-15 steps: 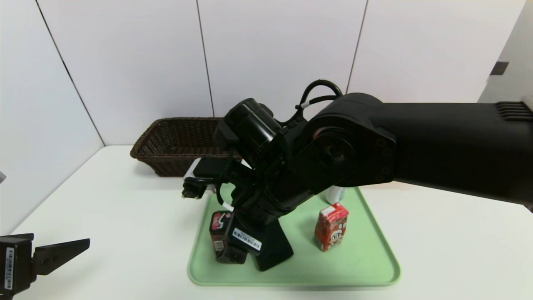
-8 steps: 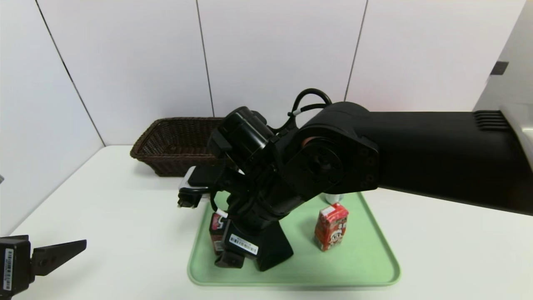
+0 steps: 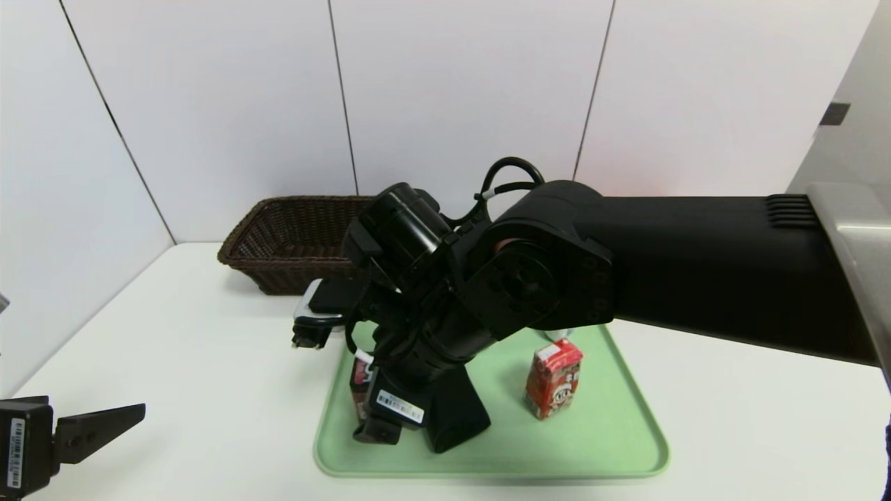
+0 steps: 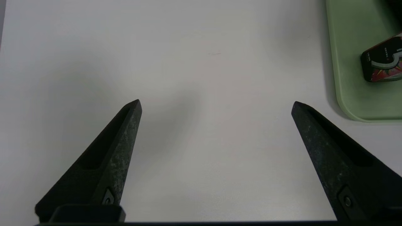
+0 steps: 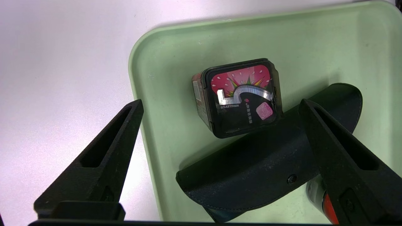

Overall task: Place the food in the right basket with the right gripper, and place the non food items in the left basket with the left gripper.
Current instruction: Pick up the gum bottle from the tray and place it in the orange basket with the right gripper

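- Left gripper (image 4: 216,105): open, idle, left of tray (image 3: 557,476).
- Right gripper (image 5: 221,103): jaws wide, nothing gripped, over dark boxy pack (image 5: 245,99) on tray.
- Advise centring on pack, lowering straight; black pouch (image 5: 251,166) alongside could get pinched.
- Dark brown basket (image 3: 299,264) beyond: wrong for food.

Surface finishes we see: mostly smooth plastic, one woven basket.
Tray (image 5: 176,50) looks like smooth plastic, low sheen; worktop (image 3: 209,362) smooth, whitish, soft sheen. Dark basket (image 3: 299,261) is woven wicker, rough. Black pouch (image 5: 251,163) reads as leather-like, near matt, stitched edge, glossy snap. Boxy pack (image 5: 245,97): glossy plastic-looking lid, silvery foil-like stripe on its label. Red drink carton (image 3: 554,379) looks like coated card, a bit shiny. Right end effector (image 5: 221,106): matt black fingers; left end effector (image 4: 216,105): same matt black, scuffed inner faces. Right arm (image 3: 696,264) is smooth black, glossy on the cylindrical housing.
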You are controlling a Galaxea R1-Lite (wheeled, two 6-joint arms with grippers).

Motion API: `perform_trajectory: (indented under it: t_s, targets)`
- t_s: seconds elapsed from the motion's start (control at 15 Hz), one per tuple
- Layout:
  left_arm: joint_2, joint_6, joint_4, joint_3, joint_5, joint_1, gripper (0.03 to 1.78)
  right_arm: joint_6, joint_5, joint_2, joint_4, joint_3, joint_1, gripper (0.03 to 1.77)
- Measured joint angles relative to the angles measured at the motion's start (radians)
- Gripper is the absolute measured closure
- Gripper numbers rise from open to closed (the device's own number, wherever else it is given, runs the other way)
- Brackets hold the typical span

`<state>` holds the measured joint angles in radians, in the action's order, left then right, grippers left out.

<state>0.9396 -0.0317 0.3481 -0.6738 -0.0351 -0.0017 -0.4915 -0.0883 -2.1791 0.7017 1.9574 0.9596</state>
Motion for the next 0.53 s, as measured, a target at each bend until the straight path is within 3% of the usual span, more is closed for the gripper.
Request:
perform_trajectory:
  t_s: [0.33, 0.53]
  targets:
    - [0.0, 0.0, -0.002, 0.004, 0.001, 0.0, 0.12, 0.014, -0.012, 0.01, 0.001, -0.006, -0.014, 0.1]
    - [0.0, 0.0, -0.001, 0.004, 0.0, 0.0, 0.12, 0.014, -0.085, 0.014, 0.0, -0.018, -0.032, 0.1]
